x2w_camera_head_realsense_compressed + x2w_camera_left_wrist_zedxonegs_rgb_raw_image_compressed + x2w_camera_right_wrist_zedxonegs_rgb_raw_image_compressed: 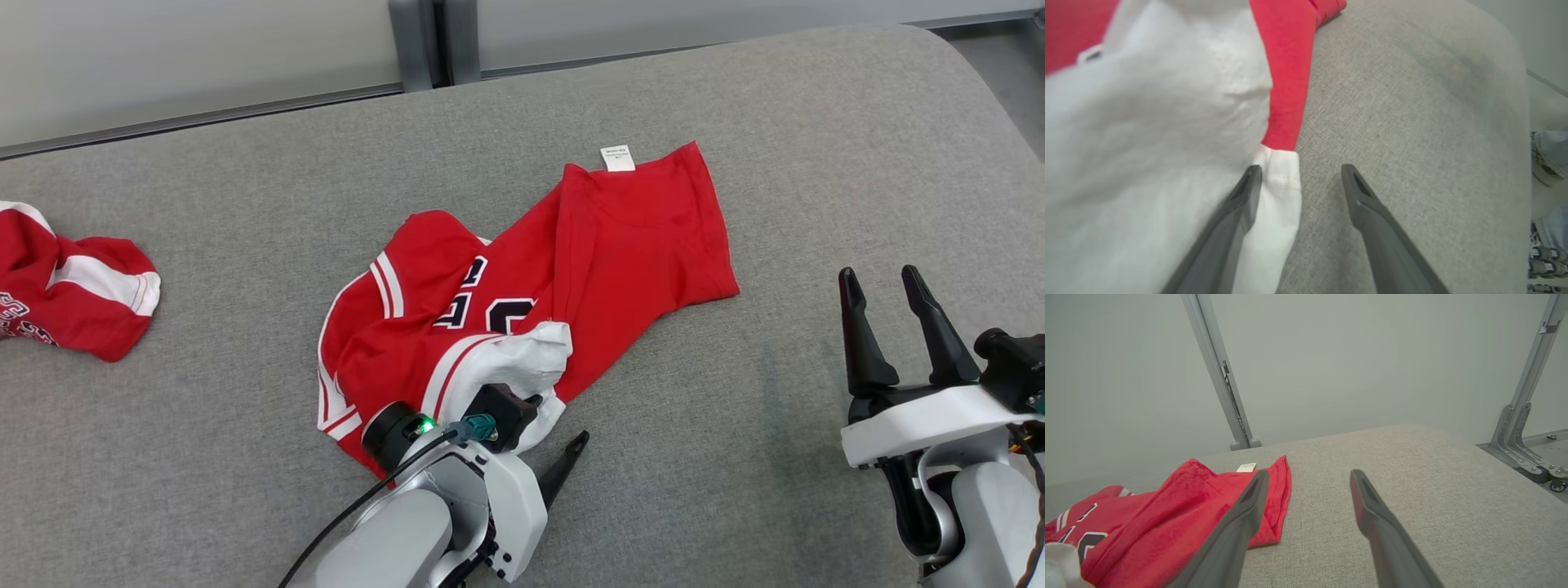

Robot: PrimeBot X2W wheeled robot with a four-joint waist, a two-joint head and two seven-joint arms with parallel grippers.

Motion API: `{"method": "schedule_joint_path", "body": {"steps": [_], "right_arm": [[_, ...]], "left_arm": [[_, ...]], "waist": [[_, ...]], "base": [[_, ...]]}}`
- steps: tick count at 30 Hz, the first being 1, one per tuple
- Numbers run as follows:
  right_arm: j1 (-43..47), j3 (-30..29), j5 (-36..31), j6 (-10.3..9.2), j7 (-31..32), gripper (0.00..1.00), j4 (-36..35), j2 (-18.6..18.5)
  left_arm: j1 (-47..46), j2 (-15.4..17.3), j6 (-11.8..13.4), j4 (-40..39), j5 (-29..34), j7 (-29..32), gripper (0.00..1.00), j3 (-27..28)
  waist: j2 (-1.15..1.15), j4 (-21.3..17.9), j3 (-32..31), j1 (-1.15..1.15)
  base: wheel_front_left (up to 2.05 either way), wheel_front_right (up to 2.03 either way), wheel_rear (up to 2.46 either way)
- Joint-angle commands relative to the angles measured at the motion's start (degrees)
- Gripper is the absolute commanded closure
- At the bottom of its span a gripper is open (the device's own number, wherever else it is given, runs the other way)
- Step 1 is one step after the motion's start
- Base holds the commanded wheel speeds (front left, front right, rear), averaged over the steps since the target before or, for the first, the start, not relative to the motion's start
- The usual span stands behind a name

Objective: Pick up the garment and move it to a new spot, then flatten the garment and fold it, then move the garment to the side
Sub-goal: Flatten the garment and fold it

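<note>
The garment [620, 245] is a red jersey with white trim and dark numbers, lying crumpled in the middle of the grey padded surface [735, 457]. A white tag shows at its far edge. Its white sleeve [522, 359] bunches at the near side. My left gripper [555, 420] stands open at that sleeve. In the left wrist view the left finger [1237, 212] touches the white cuff [1280, 183], and the right finger rests over bare surface. My right gripper [880, 273] is open and holds nothing, off to the right of the garment [1167, 514], its fingertips [1309, 473] above the surface.
A second red and white garment [73, 286] lies crumpled at the left edge. Grey metal posts [416, 41] stand behind the far edge, and a frame base with casters [1527, 453] sits off the right side. A person's shoe [1547, 167] shows beyond the rounded right edge.
</note>
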Motion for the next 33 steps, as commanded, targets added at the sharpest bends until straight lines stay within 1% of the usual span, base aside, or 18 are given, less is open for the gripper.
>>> {"method": "schedule_joint_path", "body": {"steps": [1,2,3,4,5,6,7,8,14,18,20,23,25,28,31,33], "right_arm": [[-0.76,0.11,0.24,0.0,-0.48,0.0,0.33,-0.15],[-0.81,0.22,0.27,0.0,-0.58,0.0,0.5,-0.1],[-0.78,0.22,0.31,0.0,-0.67,0.0,0.61,-0.11],[-0.77,0.2,0.28,0.0,-0.7,0.0,0.72,-0.12],[-0.68,0.15,0.31,0.0,-0.8,0.0,0.87,-0.17],[-0.46,0.03,0.32,0.0,-0.82,0.0,0.98,-0.26],[-0.16,-0.12,0.29,0.0,-0.89,0.0,1.11,-0.36],[0.18,-0.36,0.21,0.0,-0.91,0.0,1.21,-0.46],[1.0,-0.81,-0.13,0.0,-0.5,0.0,1.27,-0.57],[1.98,-1.41,-0.34,0.0,-0.08,0.0,0.95,-0.98],[2.85,-1.91,-0.48,0.0,0.15,0.0,0.74,-1.25],[4.36,-2.88,-0.54,0.0,0.64,0.0,0.35,-1.63],[4.83,-2.97,-0.58,0.0,1.07,0.0,-0.13,-1.55],[5.2,-2.98,-0.49,0.0,1.31,0.0,-0.33,-1.23],[5.39,-2.88,-0.51,0.0,1.57,0.0,-0.5,-0.66],[5.68,-2.96,-0.58,0.0,1.59,0.0,-0.38,-0.45]], "left_arm": [[-1.11,0.15,-0.16,1.58,0.63,-0.11,0.0,-0.48],[-1.26,-0.16,0.04,2.73,0.58,-0.42,0.05,-0.64],[-1.51,-0.39,0.35,3.58,0.47,-1.03,0.18,-0.63],[-1.93,-0.47,0.37,4.17,0.33,-1.49,0.29,-0.57],[-2.18,-0.61,0.36,4.62,0.09,-1.93,0.55,-0.58],[-2.26,-0.77,0.38,4.83,-0.17,-2.46,0.66,-0.54],[-2.2,-0.92,0.28,4.94,-0.37,-2.83,0.85,-0.62],[-2.11,-1.0,0.12,5.06,-0.46,-2.97,1.0,-0.8],[-0.89,-1.11,-0.17,5.06,-1.47,-4.33,1.0,-1.0],[0.89,-1.13,-0.61,0.66,-3.41,-5.87,1.0,-0.17],[1.91,0.03,-0.62,-3.1,-4.46,-5.5,1.0,0.33],[4.59,3.72,-0.25,-9.96,-5.77,-2.9,1.0,0.69],[6.5,7.05,-0.05,-15.03,-6.77,-0.01,1.0,0.76],[9.39,13.18,0.25,-23.13,-8.48,4.7,1.0,1.09],[12.44,19.69,0.6,-29.62,-10.1,9.41,1.0,1.44],[14.23,22.92,0.97,-33.29,-11.48,11.98,1.0,1.69]], "waist": [[0.0,-0.48,0.2,0.0],[0.0,-0.65,0.08,0.0],[0.0,-0.72,-0.06,0.0],[0.0,-0.75,-0.2,0.0],[0.0,-0.72,-0.4,0.0],[0.0,-0.62,-0.65,0.0],[0.0,-0.46,-0.94,0.0],[0.0,-0.23,-1.24,0.0],[0.0,1.38,-3.26,0.0],[0.0,3.26,-4.94,0.0],[0.0,4.84,-5.82,0.0],[0.0,7.93,-6.89,0.0],[0.0,9.81,-7.26,0.0],[0.0,12.27,-7.86,0.0],[0.0,14.28,-8.37,0.0],[0.0,15.32,-8.72,0.0]], "base": [[0.0,0.0,0.0],[0.0,0.0,0.0],[0.0,0.0,0.0],[0.0,0.0,0.0],[0.0,0.0,0.0],[0.0,0.0,0.0],[0.0,0.0,0.0],[0.0,0.0,0.0],[0.0,0.0,0.0],[0.0,0.0,0.0],[0.0,0.0,0.0],[0.0,0.0,0.0],[0.0,0.0,0.0],[0.0,0.0,0.0],[0.0,0.0,0.0],[0.0,0.0,0.0]]}}
